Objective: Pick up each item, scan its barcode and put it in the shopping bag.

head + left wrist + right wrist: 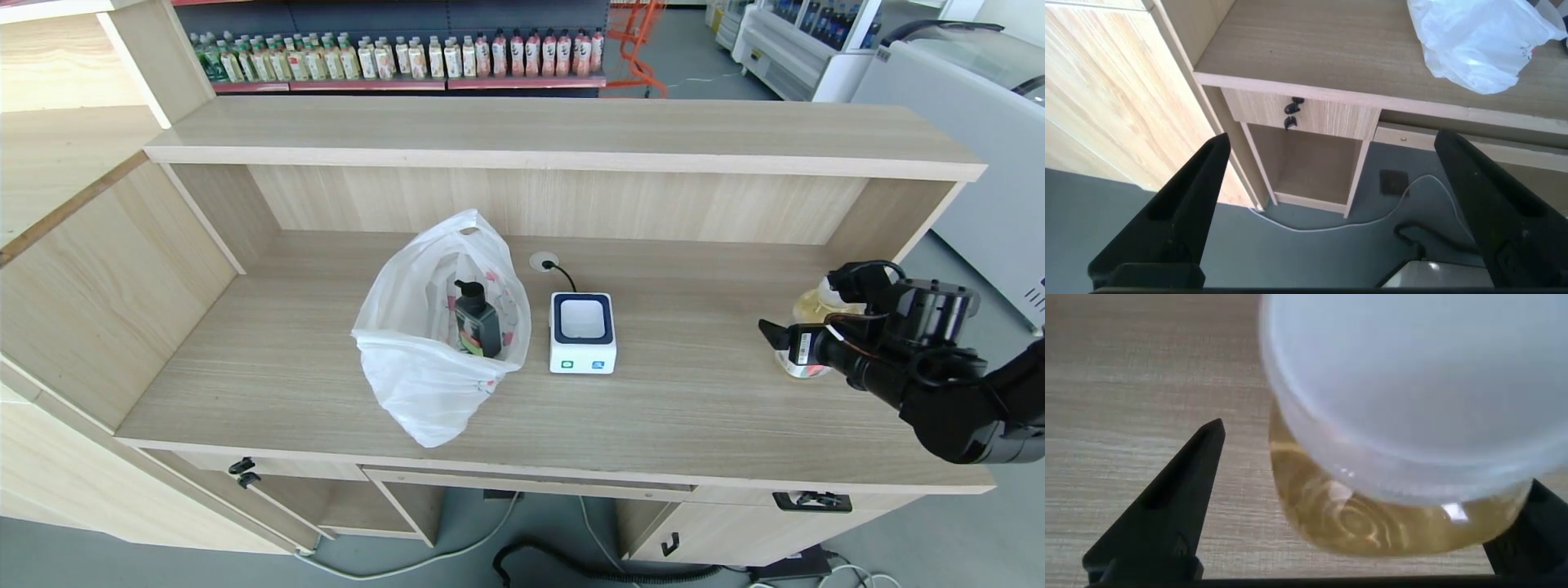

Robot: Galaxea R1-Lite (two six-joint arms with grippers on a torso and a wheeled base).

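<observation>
A white plastic shopping bag (416, 384) stands open at the middle of the wooden counter (694, 400), with a dark pump bottle (478, 322) upright inside it. Just to its right sits the white scanner (581, 331). At the counter's right end stands a clear bottle of yellowish liquid (804, 367) with a white cap (1413, 376). My right gripper (797, 304) is open, one finger on either side of that bottle, and the near finger (1167, 514) is clear of its side. My left gripper (1333, 143) hangs open above the level of the counter's front left edge, with the bag (1478, 41) farther off.
A raised shelf (563, 135) runs along the back of the counter, and wooden side walls close both ends. A cable goes from the scanner into a grommet hole (544, 261). Drawer handles (1292, 113) sit under the front edge.
</observation>
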